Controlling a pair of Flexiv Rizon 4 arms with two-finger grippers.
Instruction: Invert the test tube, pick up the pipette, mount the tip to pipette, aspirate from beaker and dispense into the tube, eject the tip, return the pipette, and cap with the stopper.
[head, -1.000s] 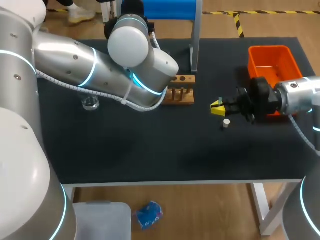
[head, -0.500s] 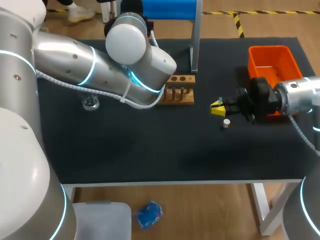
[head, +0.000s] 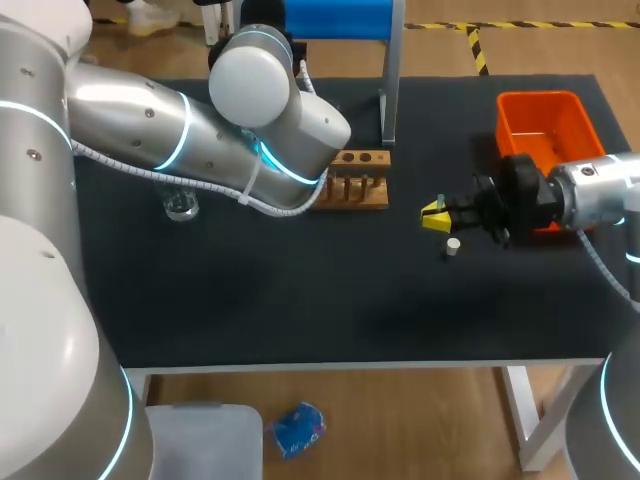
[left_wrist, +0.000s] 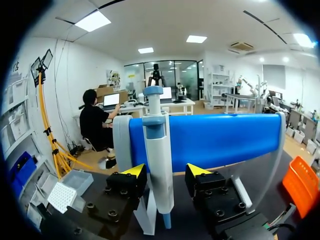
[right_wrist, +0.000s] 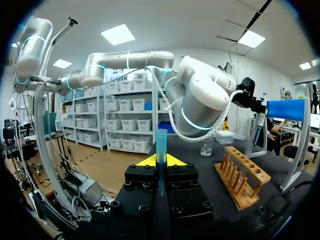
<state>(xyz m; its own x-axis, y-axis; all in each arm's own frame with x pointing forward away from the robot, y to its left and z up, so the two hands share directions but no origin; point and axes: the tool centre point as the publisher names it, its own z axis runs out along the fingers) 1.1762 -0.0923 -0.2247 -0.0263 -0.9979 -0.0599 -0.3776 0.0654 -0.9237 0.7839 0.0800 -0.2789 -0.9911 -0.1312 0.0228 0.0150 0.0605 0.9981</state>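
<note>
In the left wrist view the white and blue pipette (left_wrist: 158, 150) hangs upright on its blue stand (left_wrist: 220, 140). My left gripper (left_wrist: 166, 171) is open around the pipette, one finger close against it and a gap at the other. In the head view that gripper is hidden behind my left arm (head: 200, 130). My right gripper (right_wrist: 161, 161) is shut on the clear test tube (right_wrist: 161, 145), held upright. It hovers right of centre (head: 437, 215), just above the small white stopper (head: 453, 245). The glass beaker (head: 181, 207) stands at the left.
A wooden tube rack (head: 357, 180) stands mid-table, just in front of the stand's metal post (head: 389, 90). An orange bin (head: 545, 125) sits at the back right, behind my right wrist. The rack (right_wrist: 243, 176) and beaker (right_wrist: 206, 147) lie ahead of the right gripper.
My left arm has edged slightly to the left at the stand, and its fingers have drawn closer around the pipette. The right arm and the tube have not moved.
</note>
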